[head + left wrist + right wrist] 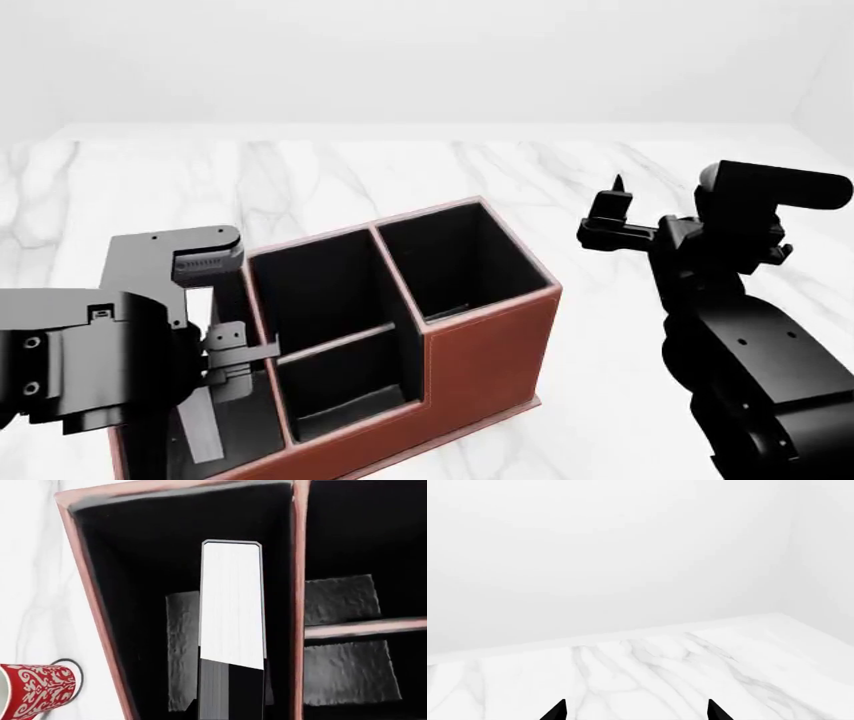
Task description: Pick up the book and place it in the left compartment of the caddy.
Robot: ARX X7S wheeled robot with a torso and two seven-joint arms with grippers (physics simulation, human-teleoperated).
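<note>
One book (231,610) standing in the caddy's (487,340) left compartment (133,580), one mug (37,690), white marble table (400,180). Left gripper (220,365) grip unclear, right gripper (635,711) spread wide.

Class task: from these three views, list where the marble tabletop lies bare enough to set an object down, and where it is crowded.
Bare: the marble tabletop behind the caddy, and the strip between the caddy and the right claw. Crowded: the caddy's left side, where the left claw holds the book in the left compartment, with the red patterned mug beside.
</note>
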